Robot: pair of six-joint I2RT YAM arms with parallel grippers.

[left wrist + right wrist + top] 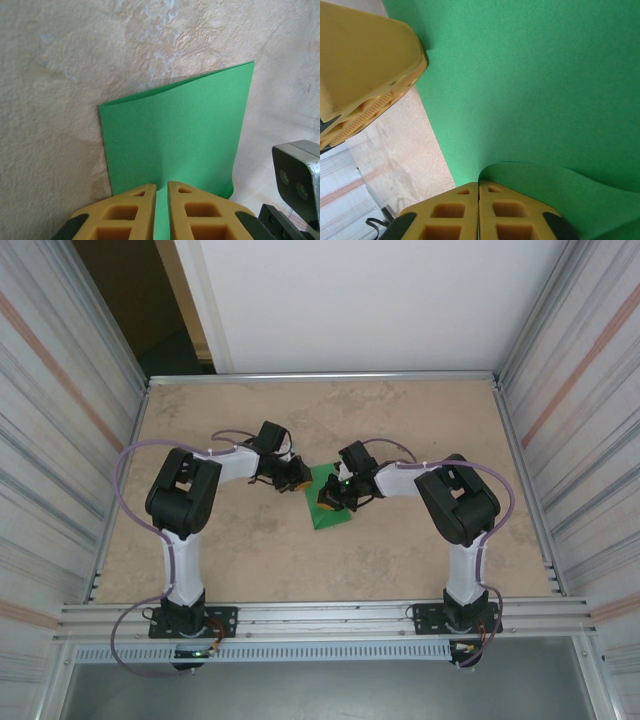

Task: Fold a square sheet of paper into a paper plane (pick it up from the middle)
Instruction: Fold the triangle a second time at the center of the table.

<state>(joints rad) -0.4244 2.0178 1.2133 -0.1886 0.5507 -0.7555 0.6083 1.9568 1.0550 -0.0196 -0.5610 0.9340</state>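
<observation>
Square sheet of paper [175, 135], pinched in right jaws, left jaws part open

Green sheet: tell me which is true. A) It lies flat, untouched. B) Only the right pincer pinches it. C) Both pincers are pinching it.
B: the left pincer is part open at an edge of the green sheet, and the right pincer grips a curled-up edge.

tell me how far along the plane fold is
Early. Done: the square sheet of paper is grasped, with only the right gripper shut on it. In hand: the right gripper holds one edge curled up off the table, and the left gripper is part open at another edge. Left: nearly everything, since no crisp crease, pointed nose or wings show yet.
</observation>
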